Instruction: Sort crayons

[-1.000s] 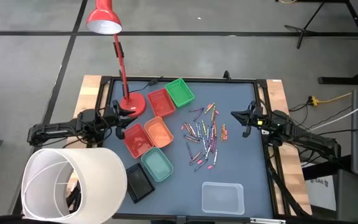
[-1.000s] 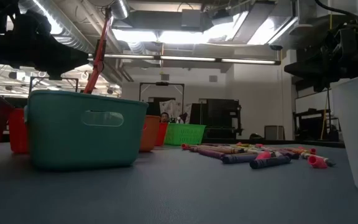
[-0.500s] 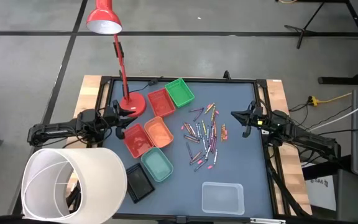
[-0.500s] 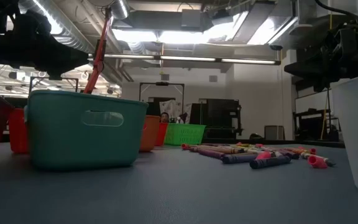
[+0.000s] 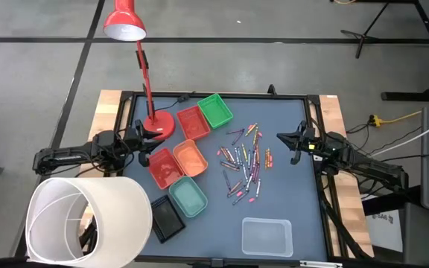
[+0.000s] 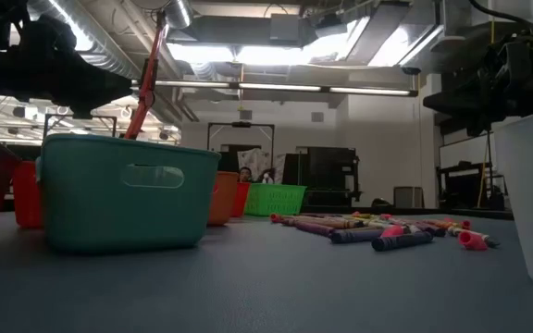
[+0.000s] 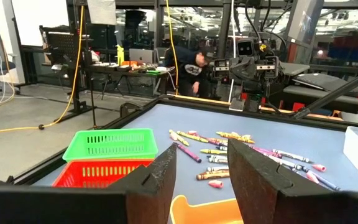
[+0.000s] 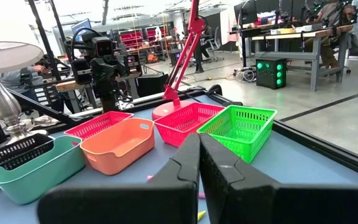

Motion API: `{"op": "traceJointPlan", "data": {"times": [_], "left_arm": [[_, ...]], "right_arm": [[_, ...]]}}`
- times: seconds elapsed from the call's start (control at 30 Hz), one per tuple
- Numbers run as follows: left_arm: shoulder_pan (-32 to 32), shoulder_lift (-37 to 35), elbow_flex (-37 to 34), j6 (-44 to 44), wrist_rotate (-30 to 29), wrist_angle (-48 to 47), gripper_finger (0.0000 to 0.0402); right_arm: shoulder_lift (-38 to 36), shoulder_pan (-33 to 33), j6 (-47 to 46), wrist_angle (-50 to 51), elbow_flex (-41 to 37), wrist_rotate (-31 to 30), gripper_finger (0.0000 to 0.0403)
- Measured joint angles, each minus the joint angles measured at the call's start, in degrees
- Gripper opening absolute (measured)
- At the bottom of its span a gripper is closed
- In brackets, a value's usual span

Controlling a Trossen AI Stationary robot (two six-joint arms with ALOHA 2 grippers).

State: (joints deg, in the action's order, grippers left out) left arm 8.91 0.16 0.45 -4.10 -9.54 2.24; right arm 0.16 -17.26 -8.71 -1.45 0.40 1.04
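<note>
Several crayons (image 5: 245, 162) in mixed colours lie loose on the grey table's middle; they also show in the low view (image 6: 378, 228) and the left wrist view (image 7: 229, 152). My left gripper (image 5: 144, 139) is open and empty at the table's left edge, beside the red lamp base (image 5: 160, 125); its fingers frame the left wrist view (image 7: 199, 180). My right gripper (image 5: 283, 138) is shut and empty, right of the crayons; it also shows in the right wrist view (image 8: 199, 163).
Small trays stand left of the crayons: green (image 5: 215, 110), red (image 5: 193, 123), orange (image 5: 190, 158), another red (image 5: 163, 168), teal (image 5: 188, 196), black (image 5: 167, 218). A clear tub (image 5: 267, 237) sits near the front edge. A white lampshade (image 5: 88, 220) covers the near left corner.
</note>
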Motion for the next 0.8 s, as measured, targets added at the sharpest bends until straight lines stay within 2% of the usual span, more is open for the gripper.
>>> {"op": "traceJointPlan", "data": {"times": [0.3,0.43,0.63,0.8], "left_arm": [[0.0,0.0,0.0,-0.22,0.06,2.4,0.0127],[0.0,0.61,0.0,-0.2,2.87,5.83,0.0127],[0.0,3.7,0.0,0.2,4.31,11.72,0.0127],[0.0,8.12,0.0,0.2,4.31,14.83,0.0127]], "right_arm": [[0.0,0.0,-0.02,-3.97,-0.01,0.0,0.001],[0.45,0.0,-0.18,-5.98,-0.02,0.0,0.0019],[1.83,0.0,-2.93,-8.61,-0.02,0.0,0.0101],[4.36,0.0,-3.25,-15.52,0.07,0.0,0.0164]]}}
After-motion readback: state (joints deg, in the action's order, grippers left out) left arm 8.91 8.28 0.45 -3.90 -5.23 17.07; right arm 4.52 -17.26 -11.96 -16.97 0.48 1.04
